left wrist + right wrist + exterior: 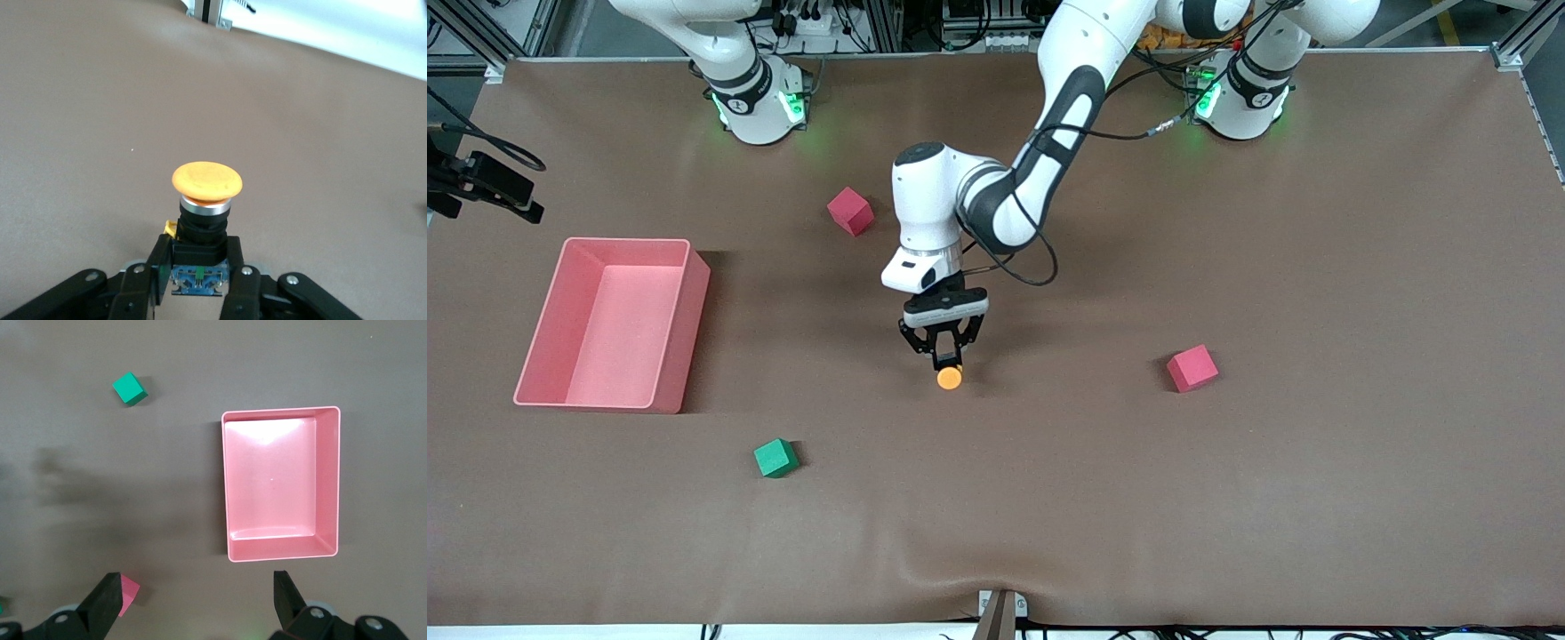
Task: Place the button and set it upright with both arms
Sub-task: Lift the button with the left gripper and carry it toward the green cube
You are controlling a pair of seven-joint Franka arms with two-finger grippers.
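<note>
Button (205,200) is clamped at its base in left gripper (948,357) fingers, low over mid table, well away from all edges. Picked up, prob. not yet stood up. Long axis tilts steeply up from table, orange cap toward front edge. Right gripper (197,603) waits, fingers wide apart, high up near pink bin (327,480).

The button (206,200) has an orange cap, a silver ring, a black body and a bluish terminal end. Plain brown bench (1316,267); pink bin (680,329); two red cubes (849,211) (1192,368) — and two green cubes (775,458).
</note>
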